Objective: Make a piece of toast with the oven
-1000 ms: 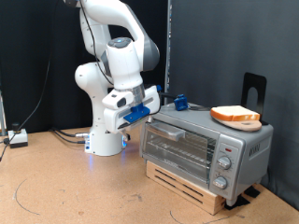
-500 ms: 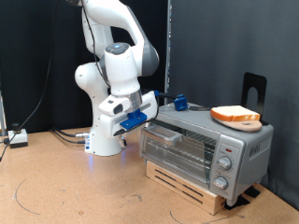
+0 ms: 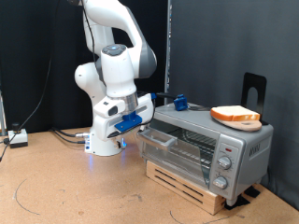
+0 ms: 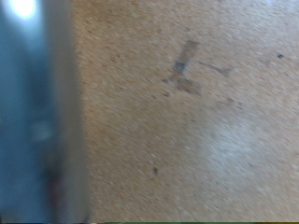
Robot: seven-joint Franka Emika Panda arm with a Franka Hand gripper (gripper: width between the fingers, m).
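The silver oven stands on a wooden slatted base at the exterior view's right. Its glass door is tilted slightly open at the top. My gripper, with blue parts, is at the door's handle on the oven's left end; its fingers are hidden there. The piece of toast lies on top of the oven, on a round board. The wrist view is blurred: it shows brown tabletop and a grey vertical band, with no fingers visible.
The wooden slatted base lifts the oven off the brown table. A blue object sits on the oven's back left. A black stand rises behind the toast. Cables and a small white box lie at the left.
My gripper has moved left and slightly down, away from the oven front. The top of the oven door has swung out with it, from shut to slightly open.
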